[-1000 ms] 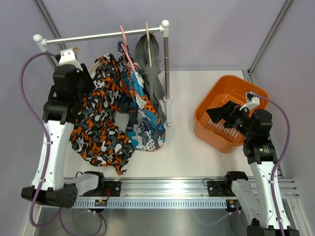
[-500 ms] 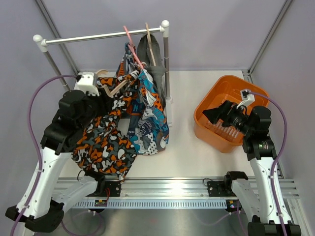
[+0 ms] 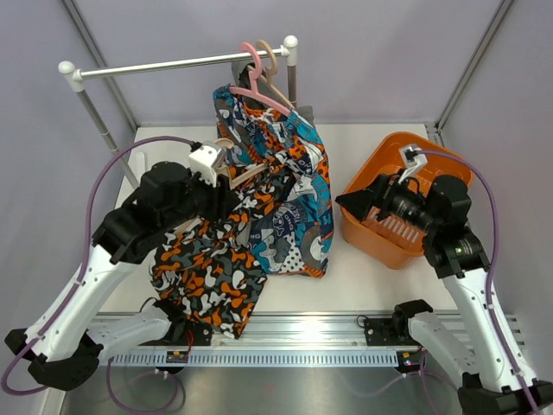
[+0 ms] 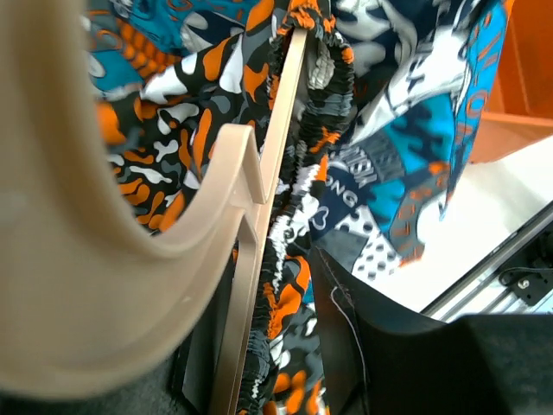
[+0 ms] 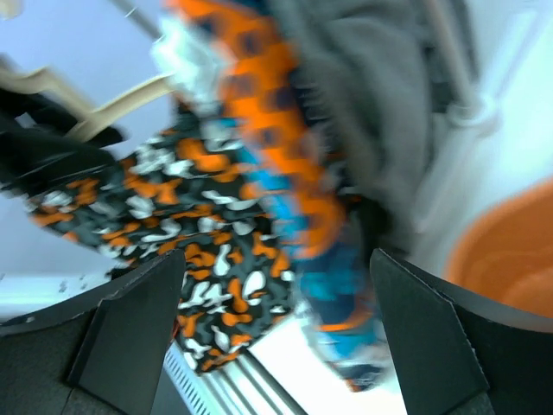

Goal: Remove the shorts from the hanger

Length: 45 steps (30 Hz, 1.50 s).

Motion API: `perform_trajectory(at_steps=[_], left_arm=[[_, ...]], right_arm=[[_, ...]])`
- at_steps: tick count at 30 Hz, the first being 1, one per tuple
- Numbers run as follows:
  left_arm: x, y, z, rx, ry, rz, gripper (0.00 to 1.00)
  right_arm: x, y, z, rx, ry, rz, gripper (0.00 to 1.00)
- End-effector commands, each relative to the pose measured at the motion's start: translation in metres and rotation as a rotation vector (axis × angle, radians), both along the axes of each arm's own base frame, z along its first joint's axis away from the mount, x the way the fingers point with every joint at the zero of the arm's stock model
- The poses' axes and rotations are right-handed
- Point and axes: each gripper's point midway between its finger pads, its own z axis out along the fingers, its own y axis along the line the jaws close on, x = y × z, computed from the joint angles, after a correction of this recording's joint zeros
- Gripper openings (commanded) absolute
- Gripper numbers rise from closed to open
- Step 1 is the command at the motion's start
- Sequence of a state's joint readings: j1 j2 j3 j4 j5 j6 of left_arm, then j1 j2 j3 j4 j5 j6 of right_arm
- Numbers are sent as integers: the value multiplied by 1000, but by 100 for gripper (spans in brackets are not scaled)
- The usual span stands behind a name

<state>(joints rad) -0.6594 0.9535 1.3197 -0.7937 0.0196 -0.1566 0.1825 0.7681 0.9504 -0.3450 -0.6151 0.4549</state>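
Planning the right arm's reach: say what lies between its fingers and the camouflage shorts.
The blue patterned shorts hang between them, in the top view.

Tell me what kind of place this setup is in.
Probably a robotics lab test cell, not a home: plain grey panel walls enclose the table, two arms are bolted to an aluminium rail, and a small clothes rail and orange tub look staged.

Found hanging limp: camouflage shorts point(image 3: 207, 277), orange-black-white-grey, elastic waistband bunched along the bar of a tilted beige hanger point(image 3: 235, 175) off the rail point(image 3: 173, 63); blue-orange-white patterned shorts point(image 3: 294, 199) on a pink hanger point(image 3: 259, 91) at the rail; plain dark grey shorts point(image 5: 371, 86) largely hidden behind them.
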Motion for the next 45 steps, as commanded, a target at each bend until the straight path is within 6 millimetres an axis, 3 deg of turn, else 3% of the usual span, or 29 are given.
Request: perform_trajectory(at_steps=[1, 3, 6, 15, 20, 21, 22, 27, 28, 31, 36, 39, 45], left_arm=[[-2, -14, 19, -30, -55, -75, 0], [-6, -18, 23, -34, -65, -100, 0], [-18, -24, 24, -30, -55, -176, 0], [-75, -48, 29, -61, -69, -487, 0], [-85, -48, 32, -64, -81, -521, 0], [-86, -46, 31, -60, -73, -521, 0], [-89, -45, 33, -64, -79, -526, 0], [-99, -36, 42, -63, -112, -546, 0], [-102, -36, 44, -67, -119, -556, 0], [-114, -37, 53, -92, -134, -618, 0], [-124, -33, 72, -125, -179, -648, 0], [-119, -32, 78, -128, -197, -619, 0], [-90, -35, 72, -93, -190, -498, 0]], right_arm=[[1, 22, 22, -27, -54, 37, 97], [8, 36, 15, -42, -24, 58, 95], [24, 42, 11, -70, -19, 25, 95], [55, 37, 4, -167, -15, -86, 94], [96, 31, 4, -253, -4, -198, 94], [103, 31, 15, -249, -24, -213, 94], [116, 33, 6, -274, 0, -235, 93], [152, 56, 7, -291, 13, -192, 88], [157, 67, -4, -291, 37, -141, 87], [162, 91, -12, -275, 41, -57, 86], [176, 106, -42, -373, 79, -49, 82], [172, 103, -50, -365, 87, -70, 82], [145, 41, 9, -380, 12, -311, 88]])
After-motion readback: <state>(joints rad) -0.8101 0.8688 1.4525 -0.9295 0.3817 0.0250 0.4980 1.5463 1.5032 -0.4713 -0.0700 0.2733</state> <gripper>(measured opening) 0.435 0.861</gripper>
